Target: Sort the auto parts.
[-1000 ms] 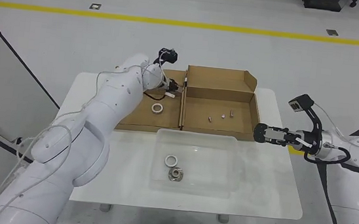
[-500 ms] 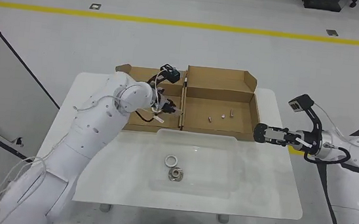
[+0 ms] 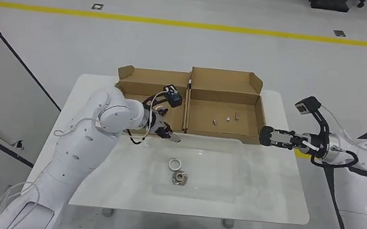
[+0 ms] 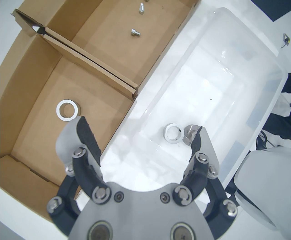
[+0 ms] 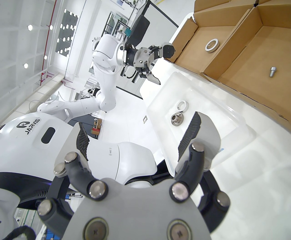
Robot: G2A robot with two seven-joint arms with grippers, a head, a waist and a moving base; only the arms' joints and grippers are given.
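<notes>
Swung back from the box [image 4: 27,68], where a sorted ring [image 4: 67,110] lies, left gripper [image 4: 141,127] hovers spread and empty at the bin [image 4: 280,68] edge, so the next ring [image 4: 173,133], just ahead of its fingertips, can be taken.

Bright, even overhead light. Rows of ceiling lamps [image 5: 29,27] showed in the right wrist view. Glare washed out the clear tub [image 4: 216,79] and the white table [image 3: 270,184]. Soft shadows sat inside the cardboard box [image 4: 34,113]. Wrist views bent strongly at the edges.
</notes>
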